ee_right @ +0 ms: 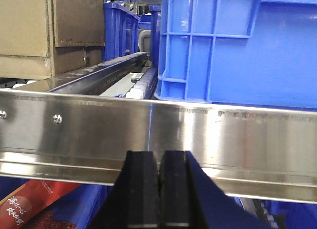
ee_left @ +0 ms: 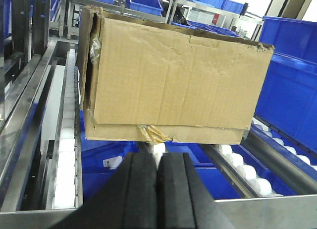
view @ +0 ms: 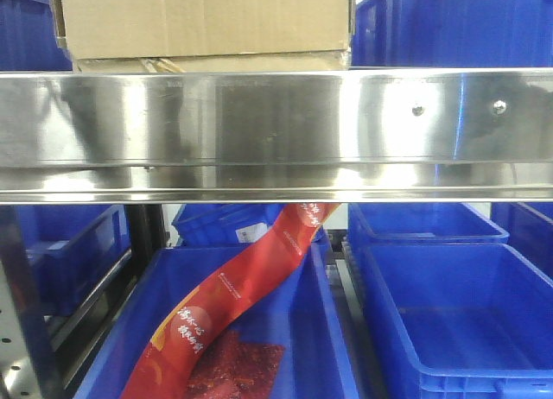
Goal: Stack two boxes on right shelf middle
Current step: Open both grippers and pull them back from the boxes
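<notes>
Tall box (ee_left: 173, 75) atop shelf rollers, beyond left gripper (ee_left: 158, 189), jaws closed.

Left gripper (ee_left: 157, 189) is pointing forward, its two black fingers (ee_left: 138, 189) pressing flat together with nothing between them. Right gripper (ee_right: 159, 189) is doing the same, level and facing ahead, pads (ee_right: 174, 189) meeting, holding nothing.

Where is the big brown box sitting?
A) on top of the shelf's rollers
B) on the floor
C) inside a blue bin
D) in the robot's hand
A: the big brown box rests squarely on the shelf's rollers.
</notes>
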